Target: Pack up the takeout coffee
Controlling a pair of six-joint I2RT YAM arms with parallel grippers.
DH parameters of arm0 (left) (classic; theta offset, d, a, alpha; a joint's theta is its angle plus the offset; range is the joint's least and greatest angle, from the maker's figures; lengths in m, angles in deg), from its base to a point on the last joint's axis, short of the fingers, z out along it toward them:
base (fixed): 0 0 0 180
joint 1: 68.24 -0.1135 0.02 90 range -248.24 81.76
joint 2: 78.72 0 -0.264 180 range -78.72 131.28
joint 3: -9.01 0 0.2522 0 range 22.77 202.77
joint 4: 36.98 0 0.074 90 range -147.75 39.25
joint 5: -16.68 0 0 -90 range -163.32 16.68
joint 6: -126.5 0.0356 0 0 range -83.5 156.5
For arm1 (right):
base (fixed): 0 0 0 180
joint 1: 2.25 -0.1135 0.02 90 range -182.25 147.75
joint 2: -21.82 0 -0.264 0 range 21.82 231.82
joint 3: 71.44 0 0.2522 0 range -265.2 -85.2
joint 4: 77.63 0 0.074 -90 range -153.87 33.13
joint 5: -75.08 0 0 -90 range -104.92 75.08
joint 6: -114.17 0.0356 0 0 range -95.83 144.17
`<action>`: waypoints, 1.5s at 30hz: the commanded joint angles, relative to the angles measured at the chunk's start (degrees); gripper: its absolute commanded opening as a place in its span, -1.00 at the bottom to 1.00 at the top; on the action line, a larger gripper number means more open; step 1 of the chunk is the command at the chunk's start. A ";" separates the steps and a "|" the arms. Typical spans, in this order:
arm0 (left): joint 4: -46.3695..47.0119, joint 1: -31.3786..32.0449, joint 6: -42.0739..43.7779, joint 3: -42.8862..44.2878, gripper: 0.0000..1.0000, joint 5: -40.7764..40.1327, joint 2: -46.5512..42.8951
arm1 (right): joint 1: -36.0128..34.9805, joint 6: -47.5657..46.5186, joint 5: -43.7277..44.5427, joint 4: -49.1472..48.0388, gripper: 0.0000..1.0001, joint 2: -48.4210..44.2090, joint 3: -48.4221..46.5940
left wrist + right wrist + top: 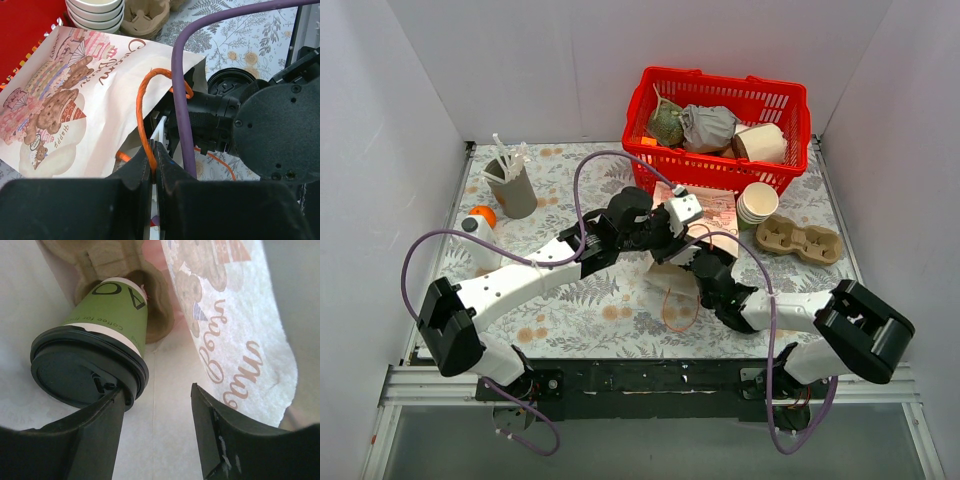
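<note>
The takeout coffee (pixel 112 315), a green paper cup with a black dome lid (pixel 85 372), sits tilted in a cardboard carrier (pixel 100 260) inside the paper bag (pixel 235 340). My right gripper (pixel 157 392) is inside the bag and open, with nothing between its fingers. Its left finger (pixel 100 420) touches the lid's rim. My left gripper (pixel 155 150) is shut on the bag's orange handle (pixel 142 110), holding up the printed paper bag (pixel 75 100). In the top view the bag (pixel 715 210) lies mid-table, with my left gripper (pixel 685 215) at its mouth.
A red basket (pixel 790 100) with wrapped items stands at the back right. A stack of cream cups (pixel 757 203) and an empty cardboard carrier (pixel 800 240) sit just right of the bag. At the left are a grey cup of utensils (pixel 512 185), an orange (pixel 482 215) and a white bottle (pixel 480 240).
</note>
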 commanded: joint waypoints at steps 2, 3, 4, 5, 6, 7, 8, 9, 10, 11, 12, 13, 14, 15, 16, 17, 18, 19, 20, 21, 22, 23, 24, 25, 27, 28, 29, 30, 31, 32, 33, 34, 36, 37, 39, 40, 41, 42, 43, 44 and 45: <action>-5.76 0.29 -4.23 1.02 -1.00 -1.99 1.73 | 0.24 15.00 -1.42 12.34 0.29 -8.64 -7.62; -5.41 0.29 -4.33 0.94 -1.00 -1.99 1.73 | -0.19 18.42 -2.73 17.51 0.38 -9.71 -8.24; -5.23 0.29 -4.50 0.76 -1.00 -2.25 1.64 | -0.37 19.76 -5.53 19.82 0.39 -10.76 -8.33; -5.14 0.29 -4.94 0.59 -1.00 -2.51 1.64 | -0.55 20.81 -7.04 21.33 0.39 -12.77 -8.16; -5.06 0.20 -5.03 0.58 -1.00 -2.52 1.73 | -0.81 22.30 -8.36 24.04 0.42 -13.75 -7.98; -5.06 0.29 -5.38 0.67 -1.00 -2.78 1.90 | -0.90 22.75 -10.20 24.94 0.43 -14.54 -7.81; -4.97 0.20 -5.56 0.93 -1.00 -2.78 2.08 | -1.07 23.37 -10.57 25.73 0.44 -15.77 -7.72; -5.05 0.29 -5.82 1.02 -1.00 -2.69 2.16 | -1.16 23.72 -10.83 26.61 0.45 -16.39 -7.63; -5.14 0.29 -5.91 1.02 -1.00 -2.69 2.25 | -1.25 24.33 -10.57 27.83 0.46 -16.92 -7.89; -5.14 0.20 -6.00 1.11 -1.00 -2.52 2.25 | -1.34 24.51 -10.31 28.28 0.46 -17.62 -7.98; -5.23 0.29 -6.26 1.11 -1.00 -2.43 2.17 | -1.51 24.69 -10.13 28.63 0.46 -17.89 -7.89; -5.14 0.29 -6.26 1.20 -1.00 -2.26 2.17 | -1.52 24.78 -9.87 28.81 0.47 -18.24 -7.89; -5.14 0.29 -6.35 1.11 -1.00 -1.99 1.99 | -1.60 24.87 -9.87 28.90 0.47 -18.76 -7.89; -5.06 0.20 -6.44 1.11 -1.00 -1.99 1.90 | -1.78 24.95 -9.78 28.99 0.47 -19.12 -7.98; -5.14 0.29 -6.70 1.20 -1.00 -2.16 1.82 | -1.95 25.13 -9.95 29.07 0.47 -19.47 -8.07; -5.06 0.20 -6.70 1.20 -1.00 -2.17 1.81 | -2.13 25.83 -10.30 29.95 0.47 -20.08 -8.50; -5.14 0.20 -6.88 1.20 -1.00 -2.60 1.64 | -2.57 26.27 -10.57 30.74 0.47 -20.61 -8.94; -5.06 0.29 -7.23 1.29 -1.00 -2.87 1.64 | -2.74 26.79 -11.53 31.62 0.47 -21.05 -9.38; -5.06 0.20 -7.23 1.37 -1.00 -3.04 1.64 | -3.01 28.89 -11.97 34.15 0.47 -22.10 -10.95; -5.06 0.29 -7.32 1.46 -1.00 -3.39 1.55 | -3.10 30.13 -12.15 35.39 0.47 -22.63 -11.67; -5.06 0.20 -7.49 1.55 -1.00 -3.48 1.55 | -3.10 31.71 -12.76 36.45 0.47 -23.25 -12.37; -5.06 0.20 -7.49 1.55 -1.00 -3.48 1.55 | -3.18 32.85 -13.46 37.94 0.47 -24.73 -12.99; -4.97 0.29 -7.67 1.64 -1.00 -3.57 1.46 | -3.19 35.47 -14.25 39.69 0.47 -25.70 -13.60; -5.05 0.20 -7.84 1.55 -1.00 -3.75 1.38 | -3.27 36.46 -16.26 40.15 0.47 -26.76 -13.69; -5.06 0.20 -8.11 1.64 -1.00 -3.92 1.38 | -3.36 38.91 -18.82 40.59 0.47 -30.01 -13.26; -4.97 0.20 -8.37 1.64 -1.00 -4.27 1.37 | -3.27 39.62 -20.57 40.68 0.47 -31.06 -13.26; -4.97 0.20 -8.46 1.64 -1.00 -4.27 1.37 | -3.27 40.15 -21.72 40.76 0.47 -33.16 -13.08; -4.88 0.29 -8.72 1.64 -1.00 -4.45 1.37 | -3.27 40.51 -22.86 40.68 0.47 -34.05 -13.08; -4.79 0.29 -8.98 1.73 -1.00 -4.54 1.29 | -3.27 40.60 -24.96 40.42 0.47 -35.02 -12.82; -4.88 0.20 -8.99 1.81 -1.00 -4.36 1.37 | -3.27 40.51 -26.37 40.24 0.47 -36.68 -12.82; -4.97 0.20 -9.34 1.99 -1.00 -4.36 1.37 | -3.27 40.34 -27.96 40.06 0.46 -37.40 -12.64; -4.97 0.20 -9.51 2.16 -1.00 -4.54 1.37 | -3.27 40.33 -31.10 39.54 0.46 -38.01 -12.73; -5.23 0.20 -9.86 2.34 -1.00 -4.54 1.29 | -3.27 41.12 -33.76 39.27 0.45 -39.68 -13.08; -5.32 0.29 -10.39 2.43 -1.00 -4.71 1.20 | -3.27 42.34 -35.25 39.36 0.46 -40.12 -13.34; -5.49 0.20 -11.09 2.52 -1.00 -4.98 0.94 | -3.27 43.32 -37.19 39.62 0.45 -41.27 -14.40; -5.58 0.29 -11.79 2.52 -1.00 -4.89 0.85 | -3.27 43.85 -38.33 39.71 0.45 -41.53 -14.66; -5.67 0.20 -12.15 2.60 -1.00 -4.89 0.76 | -3.27 44.89 -38.69 40.15 0.44 -42.14 -15.27; -5.76 0.29 -12.67 2.78 -1.00 -5.06 0.76 | -3.27 45.60 -38.61 40.32 0.43 -42.50 -15.54; -5.85 0.29 -13.03 3.39 -1.00 -5.41 0.76 | -3.27 46.39 -37.65 40.41 0.43 -42.94 -15.80; -6.72 0.29 -14.25 3.92 -1.00 -5.59 0.85 | -3.27 47.88 -37.03 40.76 0.43 -43.64 -16.07; -7.33 0.20 -14.78 4.71 -1.00 -6.38 0.93 | -3.27 49.11 -35.89 41.03 0.42 -44.16 -16.76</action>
